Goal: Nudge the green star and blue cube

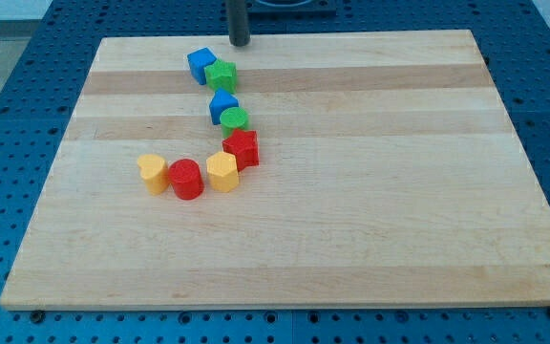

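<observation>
my tip (241,43) just above-right of blue cube (200,65), not touching green star (222,75)

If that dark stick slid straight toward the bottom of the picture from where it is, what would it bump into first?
Probably the green star. My tip sits just above and slightly right of it, so it might only clip the star's right edge; the blue cube lies further left, likely missed.

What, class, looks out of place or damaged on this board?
Nothing stands out. The blocks form a curved chain, from the blue cube and green star downward; my tip sits just above-right of them.
</observation>
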Available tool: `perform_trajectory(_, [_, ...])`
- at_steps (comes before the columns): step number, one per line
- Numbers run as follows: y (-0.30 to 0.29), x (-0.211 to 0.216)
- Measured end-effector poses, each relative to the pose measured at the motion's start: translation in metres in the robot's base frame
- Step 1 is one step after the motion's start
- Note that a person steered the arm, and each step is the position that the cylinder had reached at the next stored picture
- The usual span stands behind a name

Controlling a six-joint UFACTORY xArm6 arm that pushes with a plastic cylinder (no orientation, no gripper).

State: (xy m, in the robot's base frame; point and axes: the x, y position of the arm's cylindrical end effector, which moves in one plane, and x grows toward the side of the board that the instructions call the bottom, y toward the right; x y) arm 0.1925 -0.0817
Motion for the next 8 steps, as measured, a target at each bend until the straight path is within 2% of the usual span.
perform_trajectory(1, [-0.024, 0.000])
perform_trajectory(3, [-0.128, 0.000])
perform_trajectory(4, [-0.159, 0.005])
perform_trajectory(5, [-0.155, 0.088])
perform_trajectory(6, [-0.146, 0.099])
perform_trajectory(8, [-0.086, 0.106])
